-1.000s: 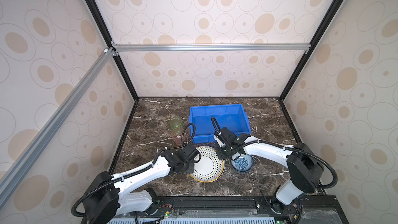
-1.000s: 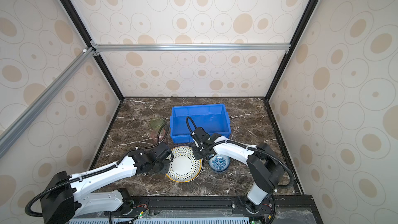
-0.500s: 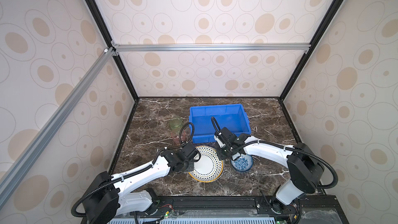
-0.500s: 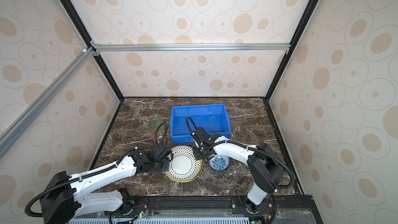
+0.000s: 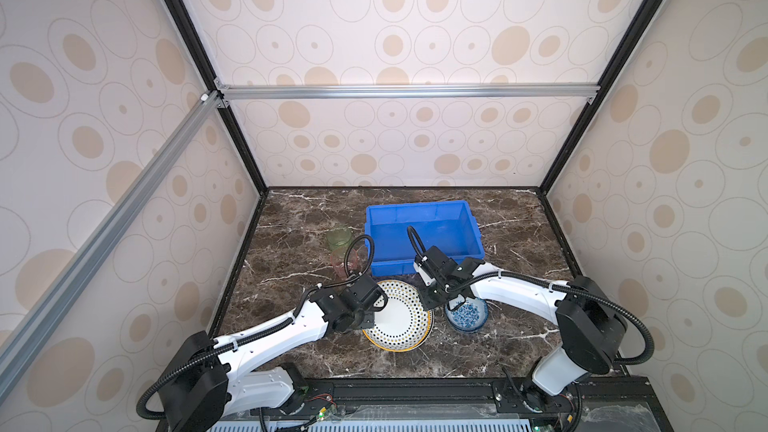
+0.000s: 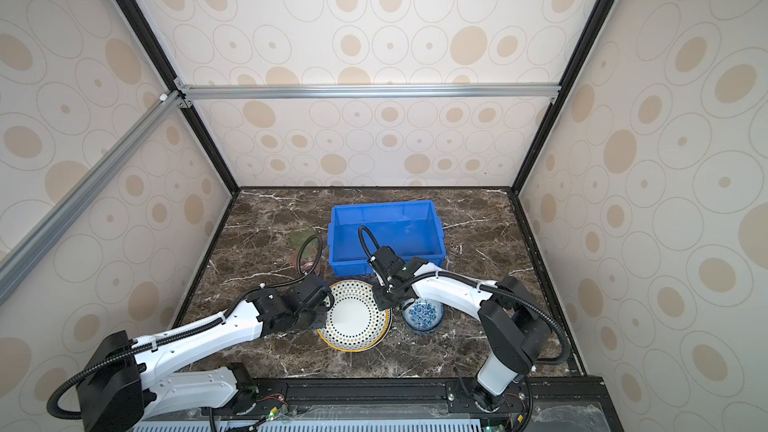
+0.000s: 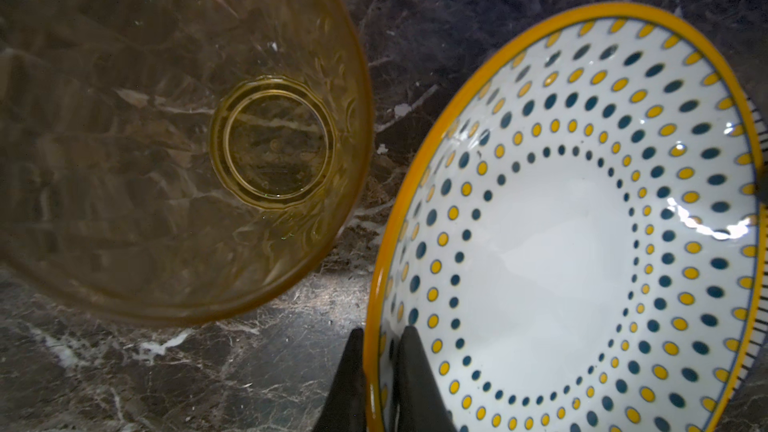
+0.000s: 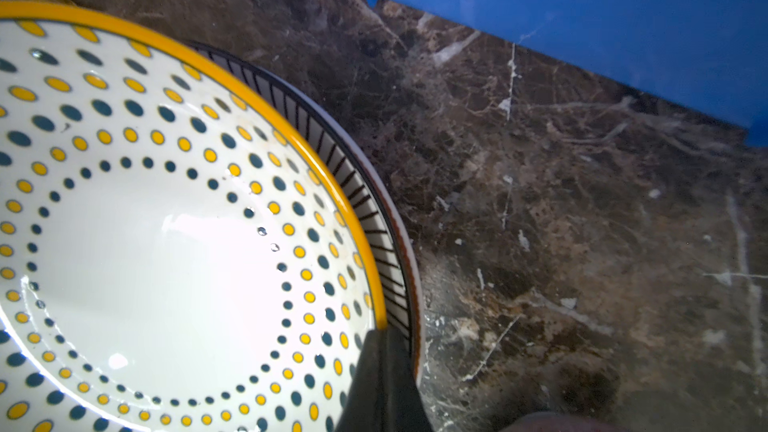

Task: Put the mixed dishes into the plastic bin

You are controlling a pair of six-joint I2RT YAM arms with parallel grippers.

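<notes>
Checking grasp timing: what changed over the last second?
Left gripper closed its jaws onto the rim of the dotted plate. Right gripper stayed clamped on the opposite rim. The plate shifted slightly; the blue-floral bowl and blue bin have not moved.

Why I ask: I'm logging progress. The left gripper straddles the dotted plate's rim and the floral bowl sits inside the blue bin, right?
No: the floral bowl stands on the table in front of the blue bin, beside the dotted plate; both top views show it. The left gripper straddles that plate's rim.
</notes>
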